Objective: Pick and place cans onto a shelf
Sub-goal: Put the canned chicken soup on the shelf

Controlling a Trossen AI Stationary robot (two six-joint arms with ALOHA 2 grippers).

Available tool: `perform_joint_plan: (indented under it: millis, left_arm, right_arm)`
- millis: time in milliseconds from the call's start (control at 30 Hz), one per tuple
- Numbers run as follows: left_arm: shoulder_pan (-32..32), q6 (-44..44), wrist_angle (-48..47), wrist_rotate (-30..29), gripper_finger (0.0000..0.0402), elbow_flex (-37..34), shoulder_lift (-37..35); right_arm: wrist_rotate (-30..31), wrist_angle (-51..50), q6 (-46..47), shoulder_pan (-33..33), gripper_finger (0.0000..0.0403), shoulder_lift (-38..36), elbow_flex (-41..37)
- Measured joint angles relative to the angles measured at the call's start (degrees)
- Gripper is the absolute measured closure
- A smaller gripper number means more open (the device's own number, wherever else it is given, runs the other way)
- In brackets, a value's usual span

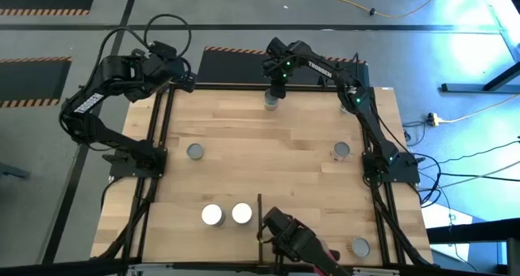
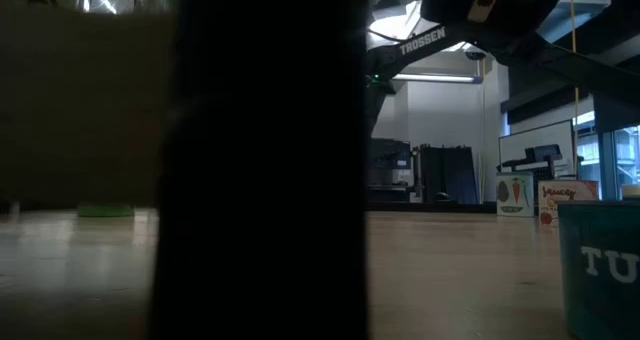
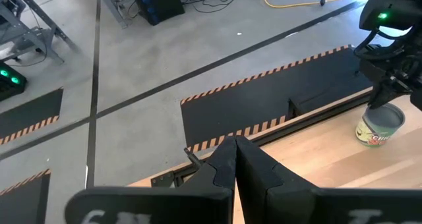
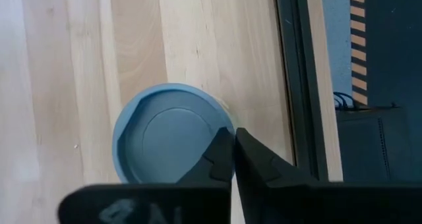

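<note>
Table (image 1: 268, 158): your cans spread over it | Left gripper (image 3: 235, 159): parked off the far-left corner, fingers pinched together, empty | Right gripper (image 4: 234, 159): over the far edge, fingers closed above the can (image 4: 173, 133), gripping nothing | That can: directly below its tips, beside the frame (image 4: 297, 79)

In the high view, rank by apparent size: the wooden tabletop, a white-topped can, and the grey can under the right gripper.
1. Wooden tabletop, by far the largest.
2. White-topped can.
3. Grey can at the far edge, partly covered by the right gripper, so it only looks smaller; the two cans may well match.
</note>
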Motion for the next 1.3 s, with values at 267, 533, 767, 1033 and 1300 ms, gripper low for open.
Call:
perform_joint_plan:
  millis: [267,533,767,1033,1300]
  left_arm:
    - [0.0,0.03,0.0,1.66,0.0401,0.0,0.01]
    - [0.01,0.4,-0.02,1.73,0.0401,0.0,-0.01]
    - [0.0,0.5,-0.1,4.58,0.0401,0.0,-0.01]
    - [0.01,5.26,-0.34,4.85,0.0401,0.0,-0.01]
    - [0.01,9.82,-1.74,8.29,0.0401,0.0,-0.06]
  right_arm:
    - [1.2,-4.66,-0.25,0.02,0.0401,-0.84,1.05]
    - [5.36,-7.43,-0.26,0.18,0.0401,-6.7,1.07]
    - [16.59,-10.27,3.42,2.56,0.0401,-13.06,1.11]
    - [17.03,-11.38,7.03,8.71,0.0401,-19.13,1.11]
    - [24.5,-10.59,12.38,17.78,0.0401,-23.22,1.11]
